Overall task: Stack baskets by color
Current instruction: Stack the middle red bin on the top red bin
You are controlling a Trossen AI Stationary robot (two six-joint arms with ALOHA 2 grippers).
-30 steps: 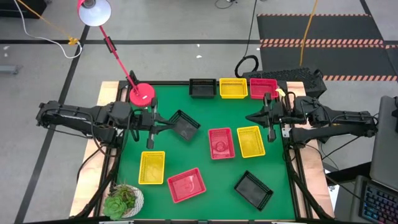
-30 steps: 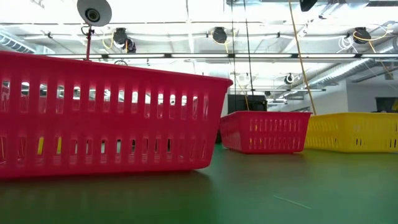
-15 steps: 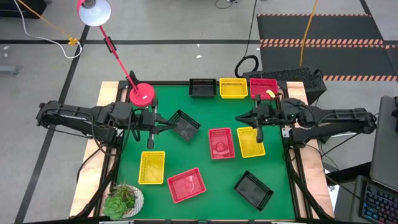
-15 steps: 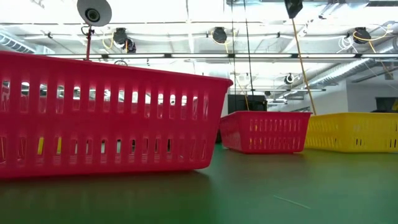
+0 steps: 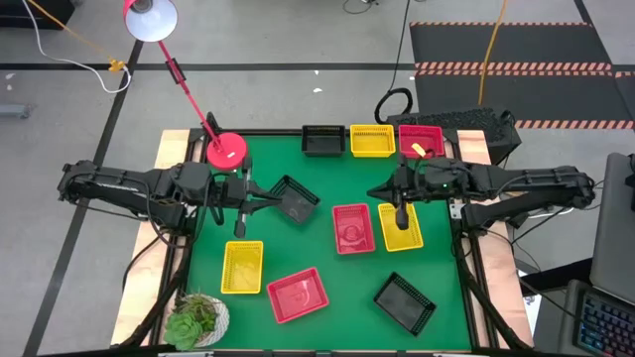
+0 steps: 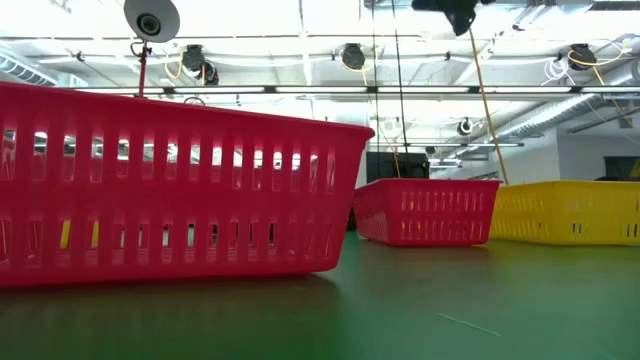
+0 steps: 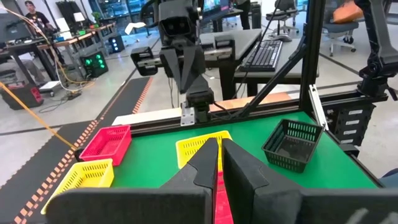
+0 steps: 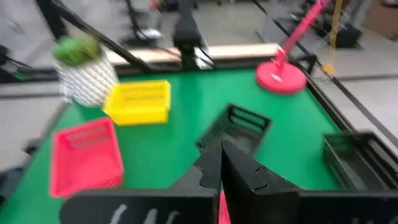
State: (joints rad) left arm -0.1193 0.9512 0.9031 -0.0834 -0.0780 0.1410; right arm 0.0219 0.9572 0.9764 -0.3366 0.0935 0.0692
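Left claw (image 5: 266, 201) sits at nine o'clock on the mat, fingers shut on nothing, well above a black basket (image 5: 296, 198), which lies at an angle on the green table (image 5: 327, 297); the left wrist view shows the two dark fingers nearly together with little gap. Right claw (image 5: 378, 192) at about two o'clock of centre, fingers shut on nothing, poised over the middle yellow basket (image 5: 400, 225), not touching it so far as I can tell.

Outward from there: back row at twelve o'clock holds one black (image 5: 322, 140), one yellow (image 5: 372, 140), one red (image 5: 420, 140), side by side; these look like the stack bases. Loose ones: yellow (image 5: 242, 267) at seven o'clock, red (image 5: 297, 295) at six, black (image 5: 405, 302) at five. No stack begun yet by my reckoning; task early.

Step in hand, as I judge it: right comes down toward the middle baskets while left stays idle. To do it well: get a firm rim grip first; keep the basket level while lowering; square its long side to the base so it nests rather than rides on a corner; release only once seated. Right claw must open before dropping on a rim, likely the yellow's; take the short wall, clear of the red just beside.

Lamp base (image 5: 227, 151) near eleven o'clock, close to the left arm's path; potted plant (image 5: 195, 321) at seven o'clock corner, well apart.
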